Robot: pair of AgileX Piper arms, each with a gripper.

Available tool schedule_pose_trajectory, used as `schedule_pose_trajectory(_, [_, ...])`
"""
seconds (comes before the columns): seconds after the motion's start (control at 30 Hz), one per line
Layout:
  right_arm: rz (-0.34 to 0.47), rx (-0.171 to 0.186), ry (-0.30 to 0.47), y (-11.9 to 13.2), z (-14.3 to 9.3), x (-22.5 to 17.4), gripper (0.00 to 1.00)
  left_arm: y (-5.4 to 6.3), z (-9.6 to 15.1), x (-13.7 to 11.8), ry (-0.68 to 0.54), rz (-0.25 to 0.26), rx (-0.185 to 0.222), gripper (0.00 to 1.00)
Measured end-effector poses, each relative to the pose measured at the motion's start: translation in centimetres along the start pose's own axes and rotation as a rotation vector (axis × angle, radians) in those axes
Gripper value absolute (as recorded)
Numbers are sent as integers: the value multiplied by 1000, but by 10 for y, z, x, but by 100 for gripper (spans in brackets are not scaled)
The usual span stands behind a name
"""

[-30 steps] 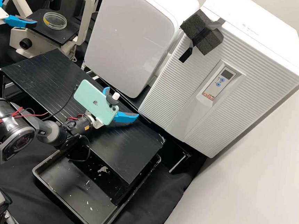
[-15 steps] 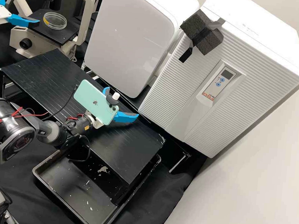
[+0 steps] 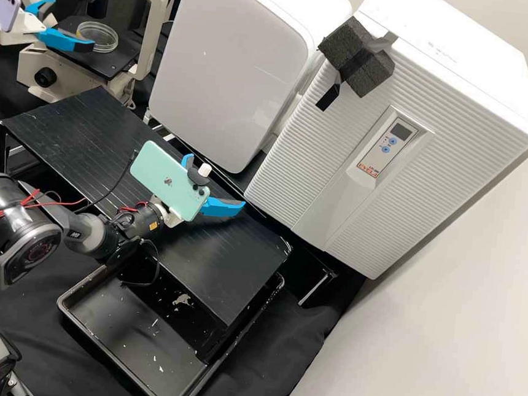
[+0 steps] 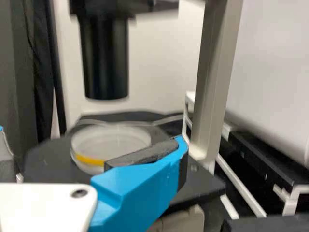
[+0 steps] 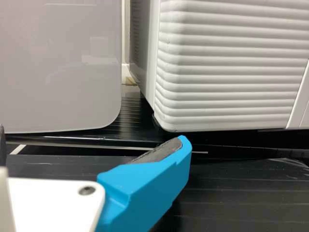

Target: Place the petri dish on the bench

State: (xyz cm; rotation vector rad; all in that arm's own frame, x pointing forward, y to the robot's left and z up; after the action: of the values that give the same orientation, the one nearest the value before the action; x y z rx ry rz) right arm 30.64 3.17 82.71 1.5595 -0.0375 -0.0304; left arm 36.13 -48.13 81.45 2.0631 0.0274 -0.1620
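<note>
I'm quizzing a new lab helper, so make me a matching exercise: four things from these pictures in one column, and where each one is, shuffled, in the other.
Things
1. Petri dish
2. Foam block
3. Left gripper
4. Right gripper

Places
A. Above the black platform
B. On the microscope's stage
C. Near the dish, fingers apart
D. Taped to the ribbed white cabinet

Right pairs: 1-B, 2-D, 3-C, 4-A

The fingers (image 3: 223,207) are blue, one phone (image 3: 166,177) mint green, the cabinet (image 3: 317,156) ridged white, the petri dish (image 4: 113,141) clear, apparently yellow-edged.
</note>
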Motion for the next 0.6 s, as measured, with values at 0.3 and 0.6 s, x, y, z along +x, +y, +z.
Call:
schedule_pose_trajectory(0.3, [0, 0, 0, 0, 0, 0, 100, -6, -1, 15, 39, -26, 12, 100])
schedule_pose_trajectory(0.6, [0, 0, 0, 0, 0, 0, 100, -11, -3, 31, 38, -28, 10, 100])
